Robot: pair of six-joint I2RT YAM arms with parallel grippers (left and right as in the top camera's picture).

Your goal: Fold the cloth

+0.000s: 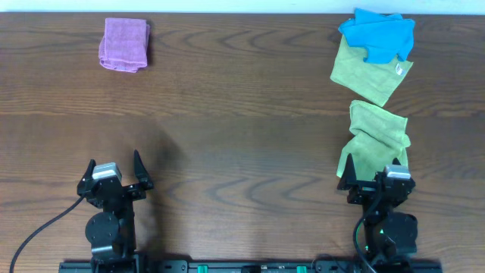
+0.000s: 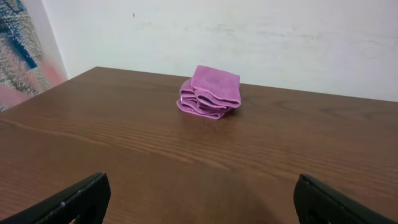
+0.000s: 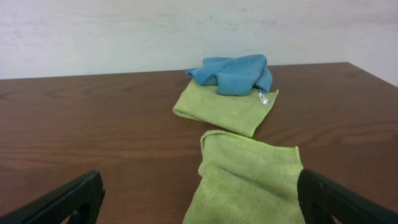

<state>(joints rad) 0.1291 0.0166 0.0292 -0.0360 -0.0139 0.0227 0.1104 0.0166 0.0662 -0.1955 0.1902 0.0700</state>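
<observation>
The cloth is bright lime-green and lies crumpled and partly folded on the table at the right. In the right wrist view its near end lies between my fingers. No tag shows on it. My right gripper is open over the cloth's near end, holding nothing; it also shows in the right wrist view. My left gripper is open and empty at the front left, far from the cloth, with bare table between its fingers in the left wrist view.
A duller yellow-green square cloth lies behind the cloth, with a small white tag at its right edge. A crumpled blue cloth lies on its far part. A folded pink cloth sits at the back left.
</observation>
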